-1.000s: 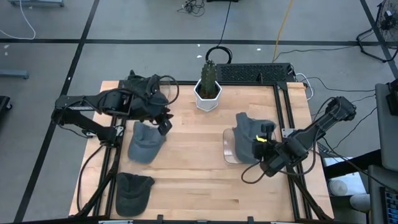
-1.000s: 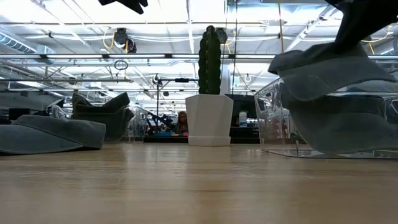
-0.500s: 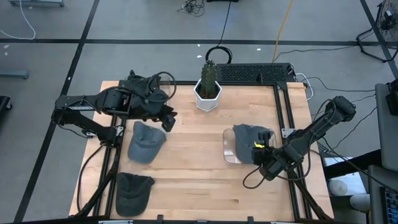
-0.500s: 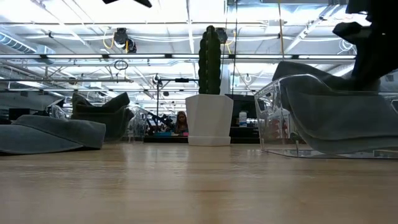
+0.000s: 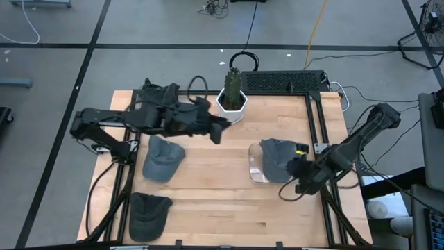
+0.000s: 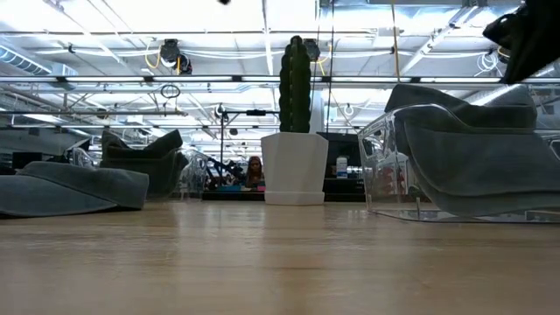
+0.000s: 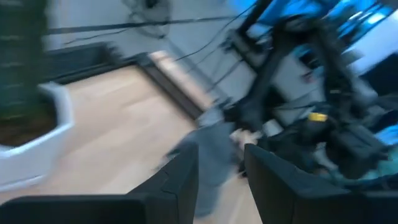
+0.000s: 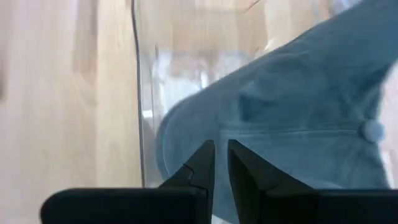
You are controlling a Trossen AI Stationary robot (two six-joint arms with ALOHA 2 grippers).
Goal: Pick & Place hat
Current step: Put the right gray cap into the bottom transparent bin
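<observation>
A grey hat point(image 5: 276, 158) lies in a clear tray point(image 5: 253, 170) on the table's right side, crown up and resting on the tray floor point(image 6: 472, 149). My right gripper point(image 5: 297, 168) hangs just to the right of it and above it point(image 6: 529, 39). Its fingers are open by a narrow gap point(image 8: 221, 155), with the hat point(image 8: 298, 118) beyond them. My left gripper point(image 5: 216, 133) is open and reaches out over the table's middle, near the cactus pot; its wrist view is blurred point(image 7: 222, 165).
A cactus in a white pot point(image 5: 232, 101) stands at the far middle, close to my left gripper. A second grey cap point(image 5: 163, 158) and a dark cap point(image 5: 148, 214) lie on the left side. Bare wood spans the near middle. A metal frame runs along the right edge point(image 5: 320, 132).
My right gripper stayed above the grey hat in the clear tray and came down a little; the hat stayed in the tray. My left arm swung from above the left grey cap toward the table's right, ending near the cactus pot.
</observation>
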